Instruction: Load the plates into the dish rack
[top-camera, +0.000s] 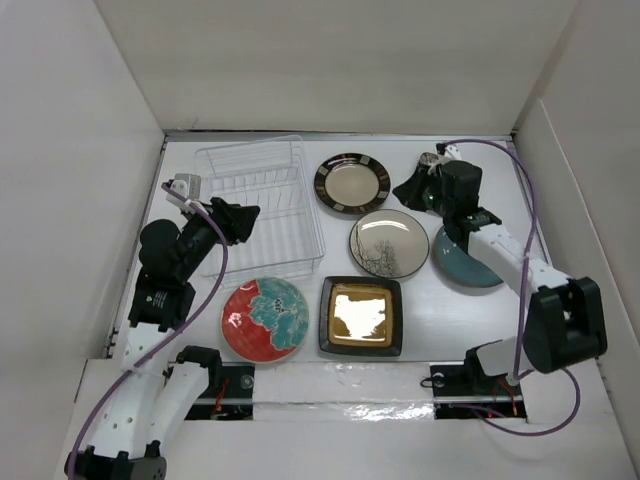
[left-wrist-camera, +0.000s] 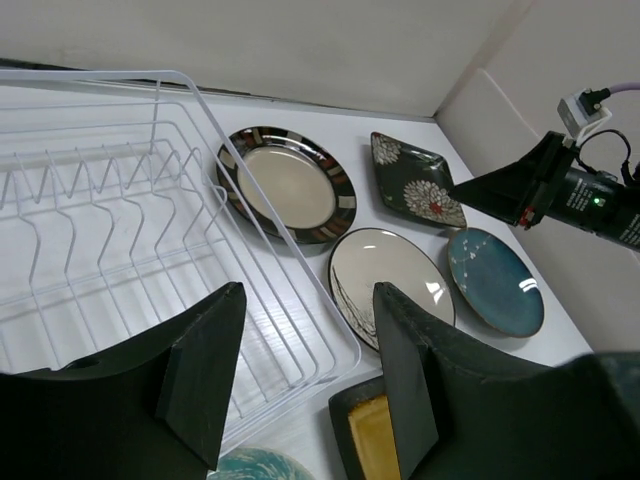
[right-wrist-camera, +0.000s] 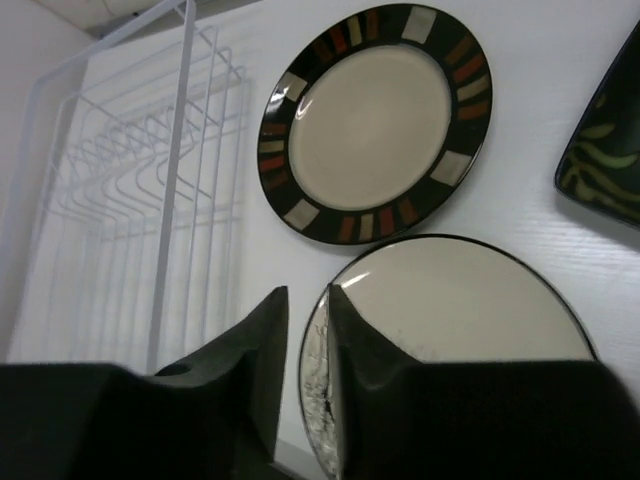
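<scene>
The clear dish rack (top-camera: 308, 232) stands at the back left with nothing in it. My left gripper (top-camera: 243, 218) hovers over its middle, open and holding nothing (left-wrist-camera: 310, 295). Right of the rack lie the dark-rimmed cream plate (top-camera: 352, 183), the cream branch-pattern plate (top-camera: 389, 243) and the teal plate (top-camera: 470, 265). The red plate with teal flowers (top-camera: 265, 318) and the square black-gold plate (top-camera: 361, 315) lie in front. My right gripper (top-camera: 405, 192) hangs above the square dark floral plate (left-wrist-camera: 415, 185), its jaws (right-wrist-camera: 307, 295) a narrow gap apart with nothing between them.
White walls close in the table on the left, back and right. The rack's wire dividers (left-wrist-camera: 110, 190) stand upright inside it. The right arm's purple cable (top-camera: 530, 200) loops over the back right corner.
</scene>
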